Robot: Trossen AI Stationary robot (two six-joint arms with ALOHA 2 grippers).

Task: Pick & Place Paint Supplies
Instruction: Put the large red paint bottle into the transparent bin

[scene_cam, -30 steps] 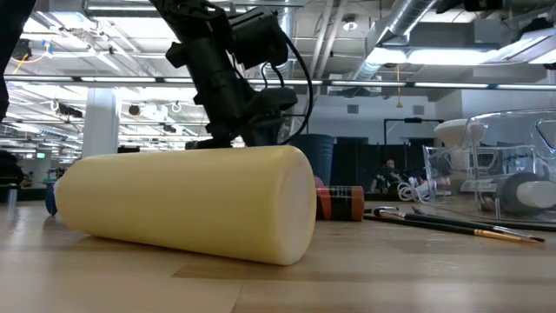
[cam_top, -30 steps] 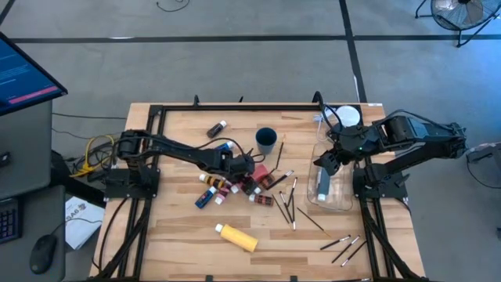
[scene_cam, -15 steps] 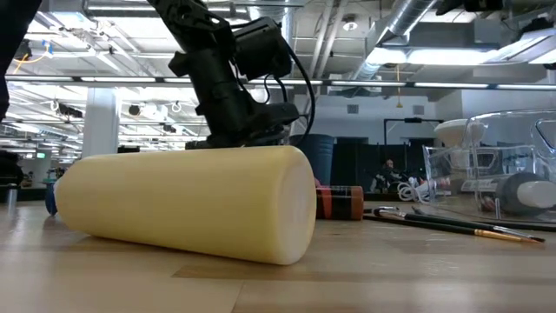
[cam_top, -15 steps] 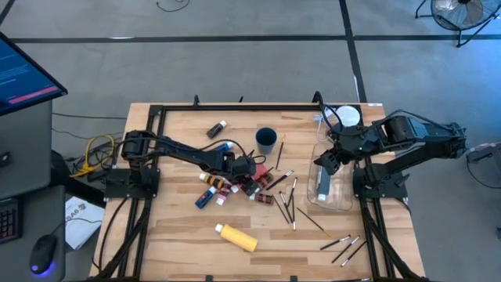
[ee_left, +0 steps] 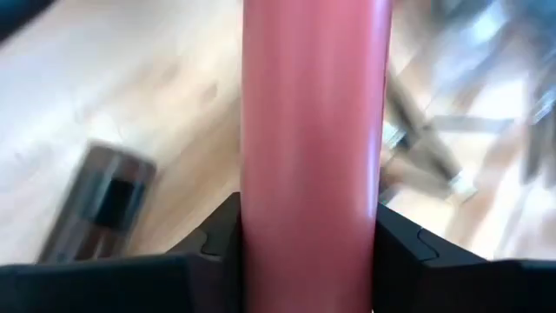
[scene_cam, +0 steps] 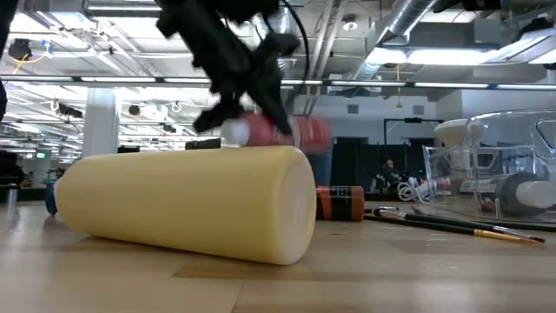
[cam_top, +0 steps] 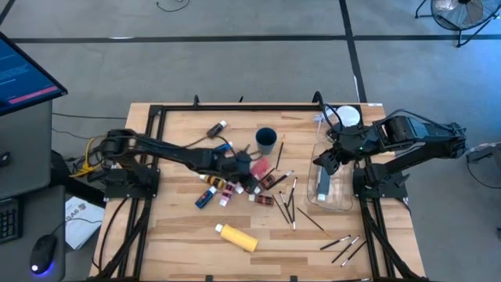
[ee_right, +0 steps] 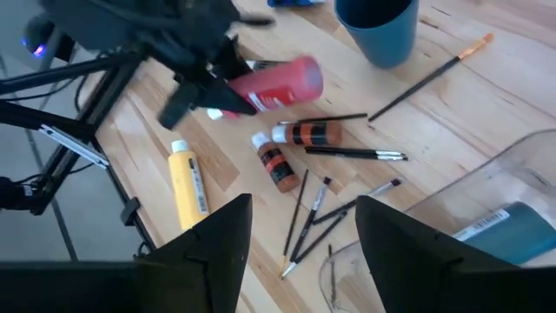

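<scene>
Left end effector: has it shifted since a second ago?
Yes. In the high view the left end effector, clamping a red paint tube, moved toward the dark blue cup.

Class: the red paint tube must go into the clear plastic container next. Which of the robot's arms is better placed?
Left. The left gripper already holds the red paint tube; the right gripper waits open above the clear plastic container.

light: bright, even, from ceiling strips behind my table (cam_top: pixel 172 235)
shadows: soft, short
blur: my left gripper (scene_cam: pixel 239 122) and its red tube (ee_left: pixel 313 148) smear
focus: yellow bottle (scene_cam: pixel 187 204) slightly soft up close
</scene>
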